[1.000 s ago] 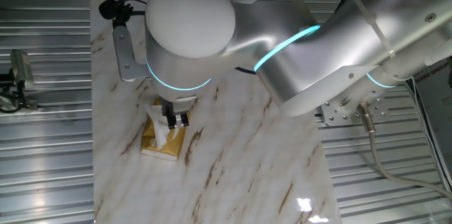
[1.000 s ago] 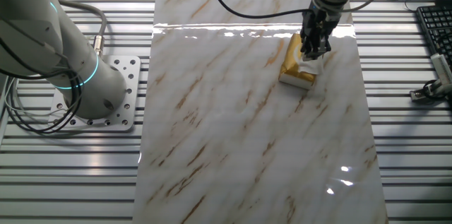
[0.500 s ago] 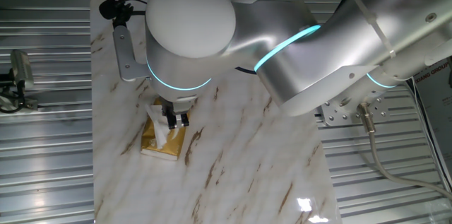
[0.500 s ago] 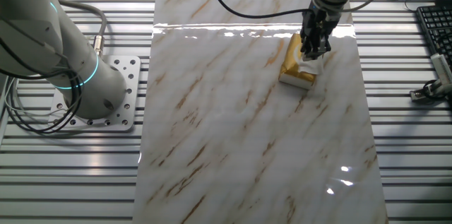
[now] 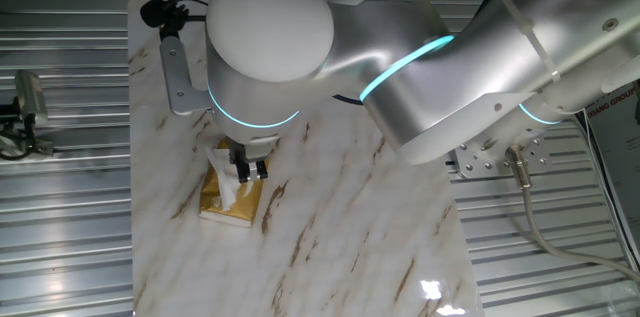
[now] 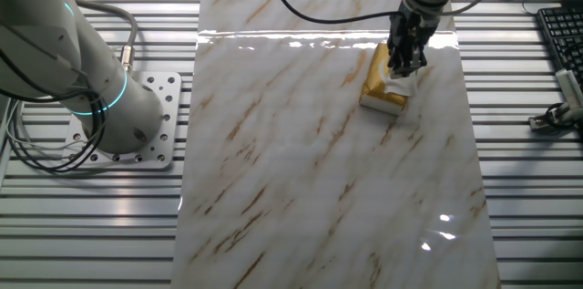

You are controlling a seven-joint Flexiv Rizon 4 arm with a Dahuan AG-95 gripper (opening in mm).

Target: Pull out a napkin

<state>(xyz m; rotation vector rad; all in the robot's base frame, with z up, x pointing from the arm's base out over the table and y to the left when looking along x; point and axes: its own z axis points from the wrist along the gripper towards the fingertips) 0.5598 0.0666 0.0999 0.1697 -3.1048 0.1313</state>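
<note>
The golden-yellow tissue pack point(image 5: 232, 207) lies flat on the marble table; in the other fixed view it sits near the table's far right point(image 6: 380, 91). A white napkin point(image 5: 227, 190) sticks up from the pack's top; it shows under the fingertips in the other fixed view point(image 6: 402, 77). My gripper point(image 5: 251, 169) points straight down onto the pack, with its black fingers close together at the napkin's upper edge. In the other fixed view the gripper point(image 6: 404, 63) stands right over the pack. The large arm joint hides most of the gripper's body.
The marble table top point(image 6: 310, 170) is bordered by ribbed metal on both sides. A black camera on a grey bracket point(image 5: 170, 47) is mounted on my wrist. The arm's base plate point(image 6: 150, 120) is to the left; a keyboard point(image 6: 557, 34) is at the far right.
</note>
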